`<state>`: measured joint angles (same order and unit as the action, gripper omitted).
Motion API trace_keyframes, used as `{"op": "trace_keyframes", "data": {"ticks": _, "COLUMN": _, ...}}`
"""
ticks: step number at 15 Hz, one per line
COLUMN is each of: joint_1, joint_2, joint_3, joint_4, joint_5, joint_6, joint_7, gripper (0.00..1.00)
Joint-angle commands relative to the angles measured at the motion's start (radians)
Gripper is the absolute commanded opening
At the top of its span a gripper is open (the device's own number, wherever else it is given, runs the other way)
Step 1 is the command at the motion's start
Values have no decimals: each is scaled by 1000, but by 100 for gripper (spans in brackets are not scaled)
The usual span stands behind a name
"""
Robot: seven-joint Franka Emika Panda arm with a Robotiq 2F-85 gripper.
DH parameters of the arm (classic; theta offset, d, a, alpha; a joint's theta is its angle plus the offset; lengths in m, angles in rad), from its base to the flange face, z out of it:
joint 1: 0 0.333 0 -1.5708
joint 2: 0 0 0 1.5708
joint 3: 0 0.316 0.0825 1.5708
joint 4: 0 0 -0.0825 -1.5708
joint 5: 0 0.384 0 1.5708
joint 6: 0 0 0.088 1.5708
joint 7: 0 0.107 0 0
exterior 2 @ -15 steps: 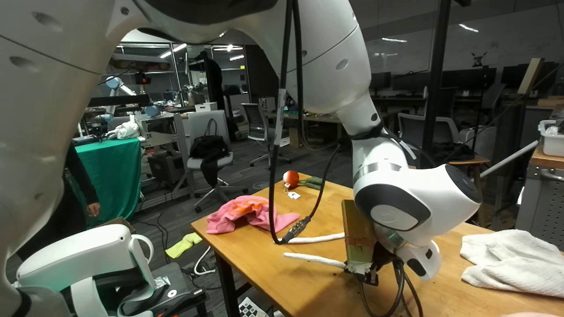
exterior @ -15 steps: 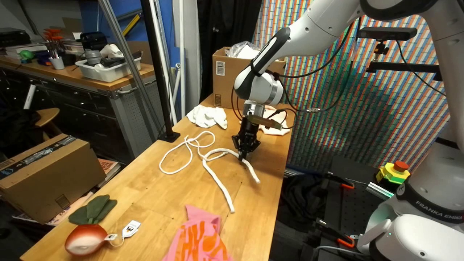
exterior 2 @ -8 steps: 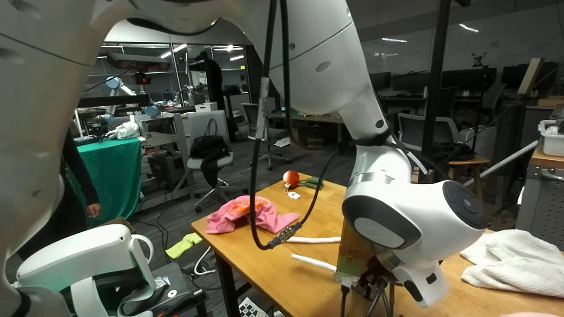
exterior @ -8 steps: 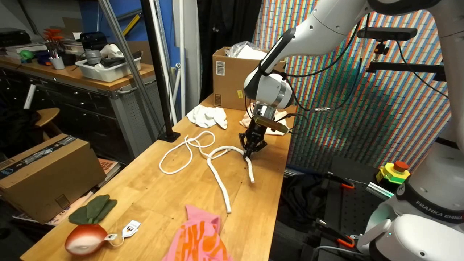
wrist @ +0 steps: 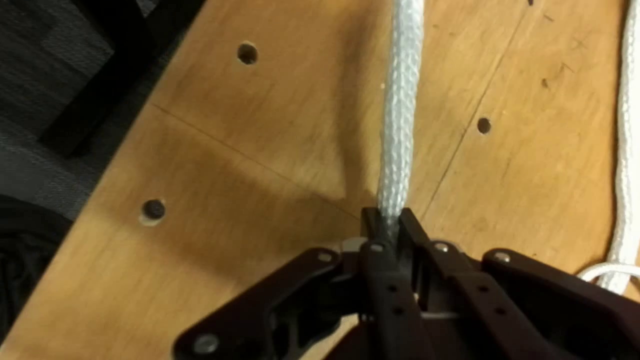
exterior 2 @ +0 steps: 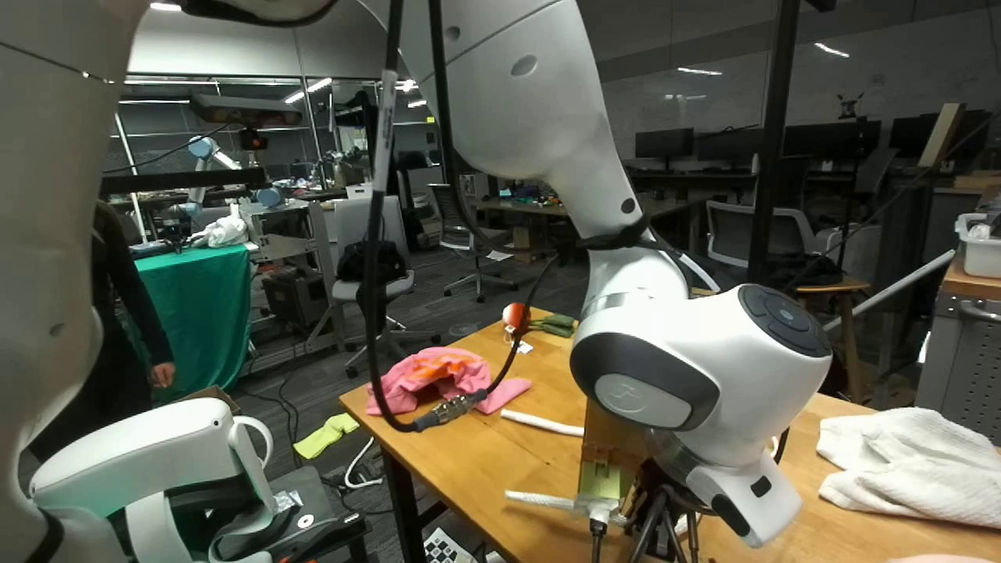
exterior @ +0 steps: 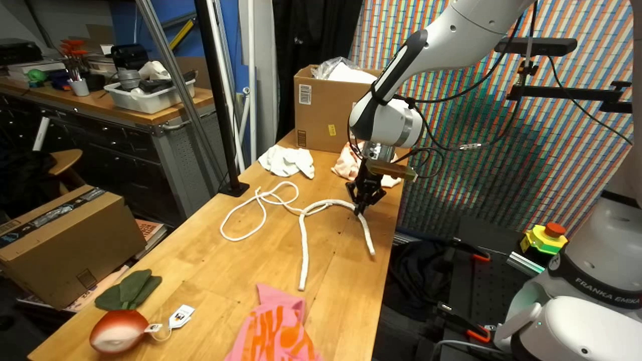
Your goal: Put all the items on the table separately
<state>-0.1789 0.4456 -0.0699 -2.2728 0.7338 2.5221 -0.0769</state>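
The table (exterior: 200, 281) is wood, smooth with a low sheen, while the rope (wrist: 400, 100) shows a rough braided weave and the pink cloth (exterior: 281, 323) and fabric leaves (exterior: 131, 288) look matt. The white cloth (exterior 2: 911, 465) has a coarse, knit-like surface; the ball (exterior: 118, 331) is smooth and slightly glossy, the carton (exterior: 318, 115) matt cardboard. The arm (exterior 2: 508, 102) looks like glossy plastic, the gripper (wrist: 392, 220) dull with shiny metal screws (wrist: 206, 344).
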Motion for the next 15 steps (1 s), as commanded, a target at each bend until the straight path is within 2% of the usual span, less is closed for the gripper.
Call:
{"op": "trace_keyframes", "data": {"ticks": 1, "joint_1": 56, "joint_2": -102, "joint_3": -45, "joint_4": -106, "joint_5": -148, "joint_6": 49, "joint_7": 110, "gripper": 3}}
{"op": "trace_keyframes", "data": {"ticks": 5, "joint_1": 67, "joint_2": -136, "joint_3": -48, "joint_4": -146, "joint_5": -290, "joint_6": 73, "joint_7": 204, "gripper": 3}}
{"op": "trace_keyframes", "data": {"ticks": 8, "joint_1": 66, "joint_2": -147, "joint_3": -37, "joint_4": -155, "joint_5": -334, "joint_6": 97, "joint_7": 228, "gripper": 5}}
{"op": "trace_keyframes", "data": {"ticks": 9, "joint_1": 64, "joint_2": -147, "joint_3": -32, "joint_4": -154, "joint_5": -338, "joint_6": 100, "joint_7": 227, "gripper": 26}}
{"op": "trace_keyframes", "data": {"ticks": 10, "joint_1": 64, "joint_2": -147, "joint_3": -27, "joint_4": -151, "joint_5": -340, "joint_6": 105, "joint_7": 226, "gripper": 36}}
{"op": "trace_keyframes", "data": {"ticks": 15, "joint_1": 76, "joint_2": -145, "joint_3": -27, "joint_4": -145, "joint_5": -379, "joint_6": 145, "joint_7": 229, "gripper": 73}}
